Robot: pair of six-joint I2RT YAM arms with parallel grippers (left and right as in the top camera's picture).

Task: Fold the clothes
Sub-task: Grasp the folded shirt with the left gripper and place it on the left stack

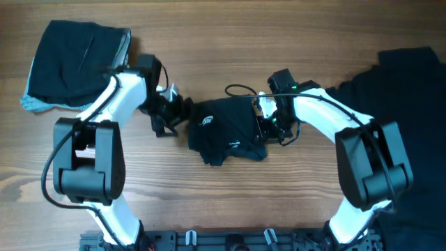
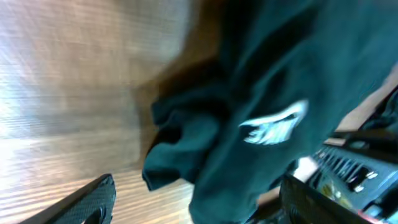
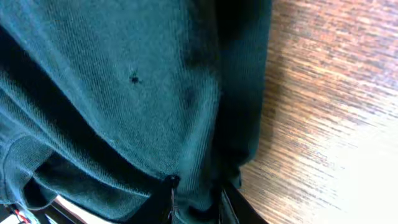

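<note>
A crumpled black T-shirt (image 1: 230, 132) with a small white logo (image 1: 207, 120) lies at the table's middle. My left gripper (image 1: 172, 111) is at its left edge. In the left wrist view the jaws (image 2: 199, 208) are wide open, with a bunched part of the shirt (image 2: 273, 81) and its logo (image 2: 273, 124) between and beyond them. My right gripper (image 1: 268, 124) is at the shirt's right edge. In the right wrist view its fingers (image 3: 194, 202) are partly open at a fold of the shirt (image 3: 124, 81), which fills most of the view.
A folded stack of dark shirts (image 1: 77, 59) sits at the far left, with a pale grey-blue garment (image 1: 31, 103) showing under it. A pile of dark clothes (image 1: 411, 84) covers the right edge. The wooden table (image 1: 230, 42) shows between them.
</note>
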